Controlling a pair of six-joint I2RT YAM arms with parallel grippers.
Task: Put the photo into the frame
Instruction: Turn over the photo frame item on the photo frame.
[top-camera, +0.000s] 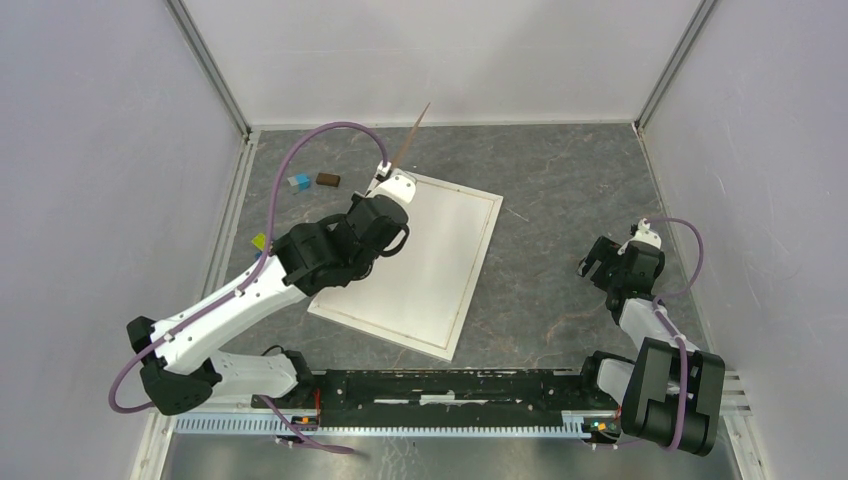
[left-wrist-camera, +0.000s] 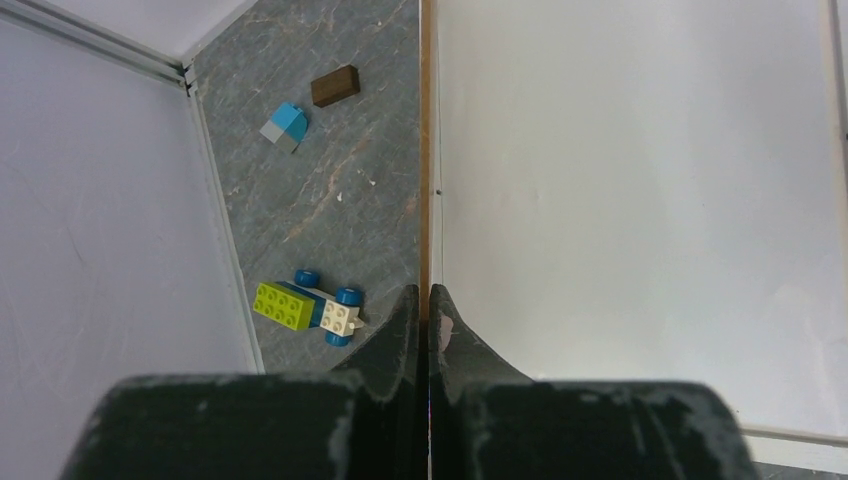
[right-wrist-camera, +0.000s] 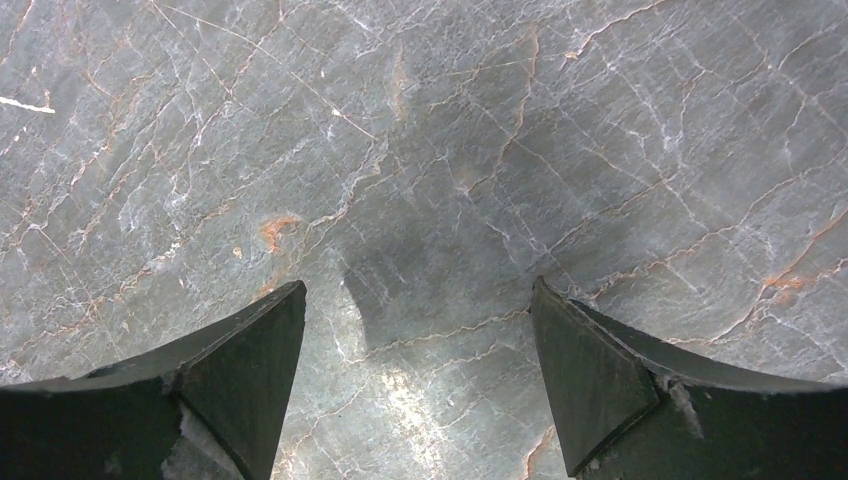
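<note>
I see a grey stone table. A small brown block and a blue and grey block lie side by side near its far left. A toy car with a green brick sits by the left wall. A thin brown board sticks up.

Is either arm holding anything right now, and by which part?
The left gripper pinches the thin brown board by one edge, and the board sticks up edge-on. The right gripper is open, holding nothing.
</note>
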